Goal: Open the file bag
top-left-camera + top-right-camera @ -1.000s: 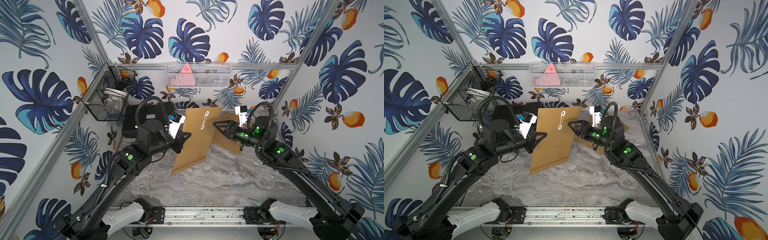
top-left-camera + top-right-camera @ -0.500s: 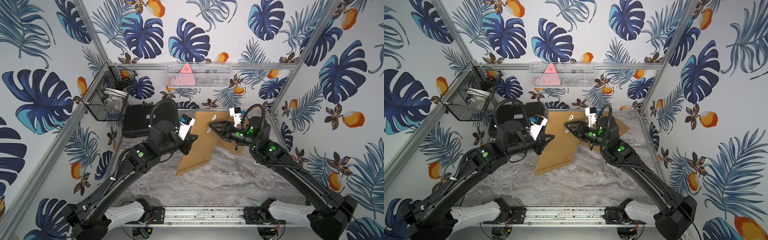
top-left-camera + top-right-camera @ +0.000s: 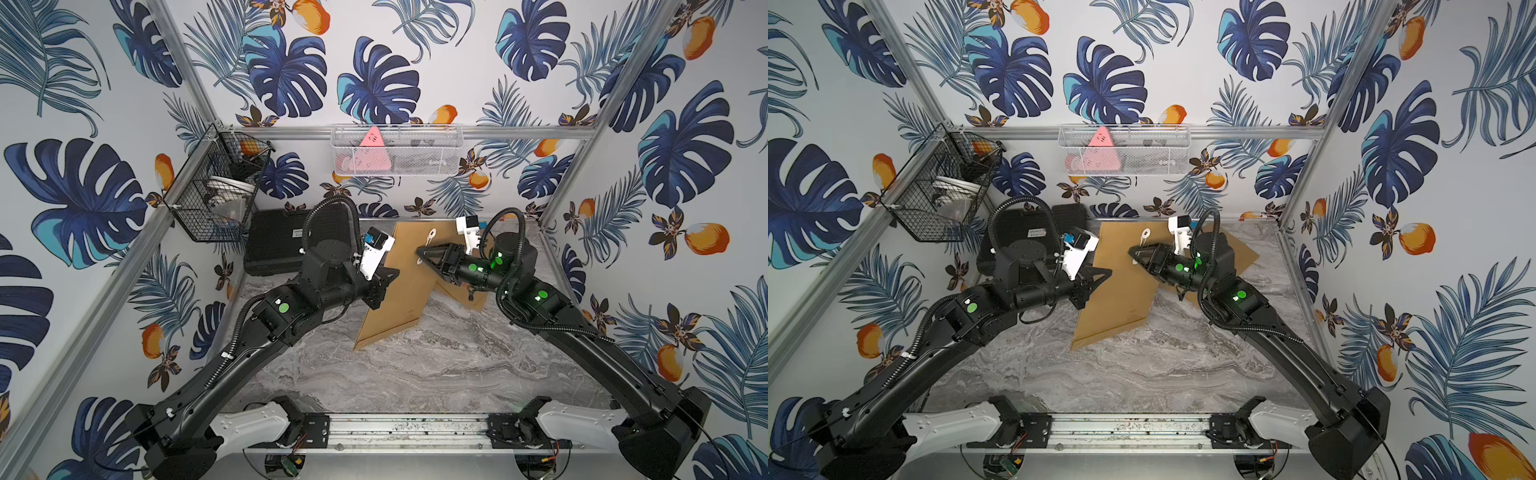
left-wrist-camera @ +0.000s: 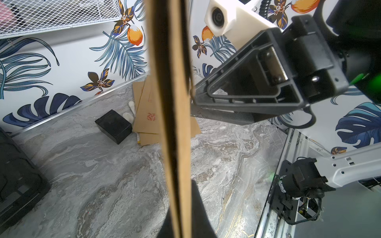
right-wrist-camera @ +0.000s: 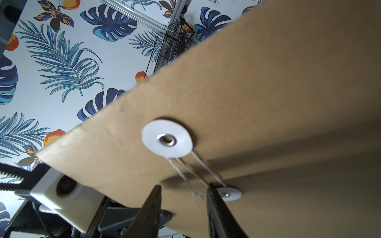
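The left tool (image 3: pixel 390 276) is clamping the 9 o'clock edge of the file bag (image 3: pixel 407 299), holding it up tilted over the counter (image 3: pixel 415 374), toward 12 o'clock. The right tool (image 5: pixel 184 186), reaching in from 3 o'clock, is straddling the closure string (image 5: pixel 191 170) with its jaws narrowly apart.

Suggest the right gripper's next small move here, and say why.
Probably close the right gripper on the string: its jaws stand open astride the loose end hanging below the white disc, while the left gripper holds the file bag up by its edge.
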Controlling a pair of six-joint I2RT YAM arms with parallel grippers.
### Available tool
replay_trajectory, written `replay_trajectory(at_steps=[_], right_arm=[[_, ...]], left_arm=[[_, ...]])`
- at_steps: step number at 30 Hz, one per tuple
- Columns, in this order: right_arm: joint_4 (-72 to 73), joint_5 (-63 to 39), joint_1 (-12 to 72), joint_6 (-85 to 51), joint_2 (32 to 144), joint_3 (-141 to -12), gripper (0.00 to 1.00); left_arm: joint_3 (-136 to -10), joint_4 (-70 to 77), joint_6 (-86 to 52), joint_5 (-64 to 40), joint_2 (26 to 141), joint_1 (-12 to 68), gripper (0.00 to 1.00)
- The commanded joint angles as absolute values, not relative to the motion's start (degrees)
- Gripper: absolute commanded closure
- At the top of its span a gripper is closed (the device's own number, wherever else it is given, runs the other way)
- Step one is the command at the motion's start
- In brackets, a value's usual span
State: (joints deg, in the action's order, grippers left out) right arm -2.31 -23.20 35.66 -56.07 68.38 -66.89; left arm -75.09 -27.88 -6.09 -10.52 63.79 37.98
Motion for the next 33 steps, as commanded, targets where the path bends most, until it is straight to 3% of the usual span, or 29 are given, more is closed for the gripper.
replay_trajectory(at_steps=[1,13,23,33], right_arm=[[-1.8,-22.7,35.8,-55.0,67.9,-67.3,0.64],[-2.7,-21.0,35.8,-53.3,66.7,-67.1,0.76],[-5.3,-21.1,35.7,-49.9,67.1,-68.2,1.0],[-13.3,-26.6,35.1,-37.7,71.7,-75.7,1.0]], left_arm=[[-75.6,-25.5,-5.2,-10.7,63.5,38.1,1.0],[-75.9,-25.9,-5.1,-11.2,63.8,38.6,1.0],[-76.7,-28.7,-2.9,-8.8,63.5,38.7,1.0],[-84.5,-41.6,7.4,-3.7,68.4,38.8,1.0]])
